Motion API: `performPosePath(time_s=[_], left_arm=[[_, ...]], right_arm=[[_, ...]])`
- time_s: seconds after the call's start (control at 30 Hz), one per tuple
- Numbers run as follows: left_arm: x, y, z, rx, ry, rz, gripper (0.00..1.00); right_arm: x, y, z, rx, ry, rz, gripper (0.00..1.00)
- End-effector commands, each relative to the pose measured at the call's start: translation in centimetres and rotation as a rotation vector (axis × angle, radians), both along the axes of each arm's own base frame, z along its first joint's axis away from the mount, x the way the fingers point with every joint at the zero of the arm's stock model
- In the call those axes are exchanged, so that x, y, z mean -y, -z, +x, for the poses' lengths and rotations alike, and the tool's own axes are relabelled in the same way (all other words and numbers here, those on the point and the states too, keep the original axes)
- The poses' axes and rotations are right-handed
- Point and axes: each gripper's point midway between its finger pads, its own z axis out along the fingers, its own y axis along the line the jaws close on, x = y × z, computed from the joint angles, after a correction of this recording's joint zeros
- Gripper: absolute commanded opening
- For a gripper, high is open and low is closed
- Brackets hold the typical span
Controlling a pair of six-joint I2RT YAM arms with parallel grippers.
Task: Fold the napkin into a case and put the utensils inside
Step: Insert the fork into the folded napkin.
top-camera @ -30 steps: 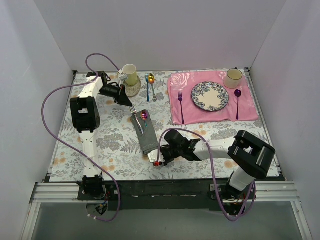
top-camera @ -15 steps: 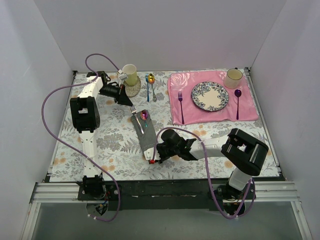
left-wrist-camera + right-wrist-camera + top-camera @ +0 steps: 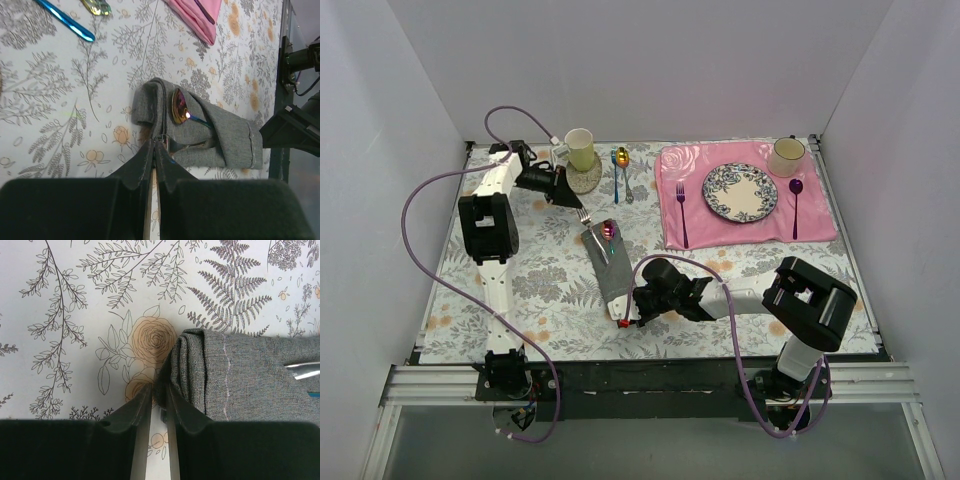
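The dark grey napkin (image 3: 612,282) lies folded into a narrow strip on the floral tablecloth, also seen in the left wrist view (image 3: 222,137) and the right wrist view (image 3: 250,370). The spoon's gold-purple bowl (image 3: 610,231) (image 3: 178,106) sticks out of the napkin's far end, its handle tucked inside. The silver fork (image 3: 586,220) (image 3: 195,146) lies beside it, handle in the fold. My left gripper (image 3: 576,207) (image 3: 155,145) is shut on the fork's head. My right gripper (image 3: 624,321) (image 3: 159,389) is shut on the napkin's near end.
A pink placemat (image 3: 810,222) at back right carries a patterned plate (image 3: 740,192), a purple fork (image 3: 681,212), a purple spoon (image 3: 795,200) and a cup (image 3: 787,155). A pale cup (image 3: 580,150) and a blue-handled spoon (image 3: 619,170) stand behind the napkin.
My right arm has stretched further left, along the near end of the napkin. My left wrist has drawn back slightly toward the far left. Both grips look unchanged.
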Motion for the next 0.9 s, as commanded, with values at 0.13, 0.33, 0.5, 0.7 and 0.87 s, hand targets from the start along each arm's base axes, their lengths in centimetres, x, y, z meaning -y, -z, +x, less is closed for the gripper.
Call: performPosePath(time_s=[0.13,0.33,0.5,0.7,0.87], left_arm=[[0.5,-2.1,-2.6,-0.043,0.007,-0.057,0.00],[0.8,-2.5,-2.9,-0.065,-0.001,-0.086,0.00],[1.1,-2.9,-2.9,-0.081,-0.007,-0.108,0.00],[1.5,-2.6,-3.4,-0.080,0.011,-0.094,0.00],[2.2,-1.9,-4.3,-0.099,0.033,-0.089,0.00]], right_arm=[[0.8,0.9,0.0,0.002,0.012,-0.048,0.26],[0.8,0.9,0.1,0.009,0.011,-0.051,0.26],[0.8,1.0,0.1,0.011,0.012,-0.051,0.26],[0.7,0.9,0.1,0.012,0.010,-0.050,0.25],[0.7,1.0,0.2,0.014,0.015,-0.053,0.25]])
